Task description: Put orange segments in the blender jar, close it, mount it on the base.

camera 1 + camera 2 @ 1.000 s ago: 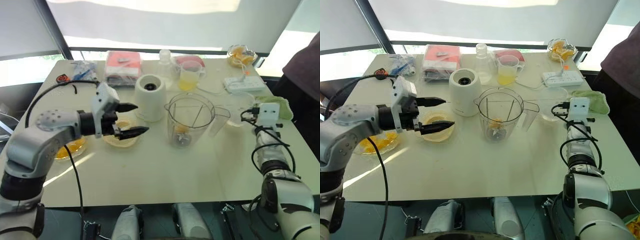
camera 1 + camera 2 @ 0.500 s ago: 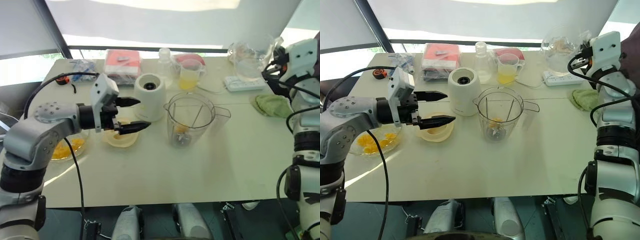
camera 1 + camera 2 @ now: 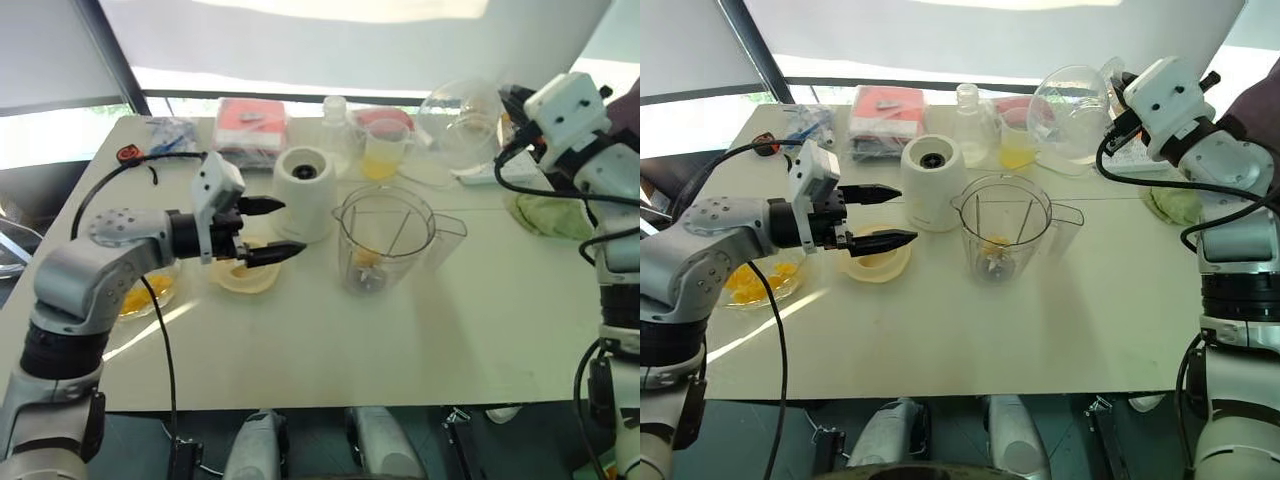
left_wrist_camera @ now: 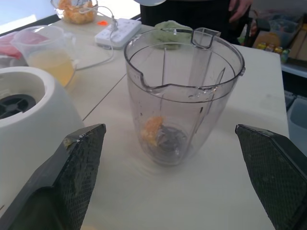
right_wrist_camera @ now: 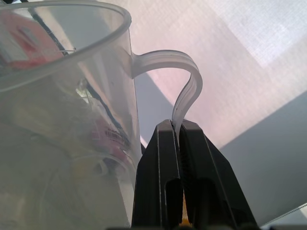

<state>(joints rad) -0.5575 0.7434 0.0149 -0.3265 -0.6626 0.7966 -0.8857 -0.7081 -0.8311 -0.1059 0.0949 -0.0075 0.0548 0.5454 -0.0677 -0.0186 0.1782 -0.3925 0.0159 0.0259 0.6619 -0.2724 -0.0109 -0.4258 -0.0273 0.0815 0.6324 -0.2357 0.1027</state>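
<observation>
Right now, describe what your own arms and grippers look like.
The left arm and right arm are rounded silver-grey shells with black joints and loose black cables. The left gripper and right gripper have tapered black fingers behind white boxy housings.

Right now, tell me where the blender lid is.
The cream lid lies on the table near the left gripper, in front and to the left of the white blender base.
</observation>
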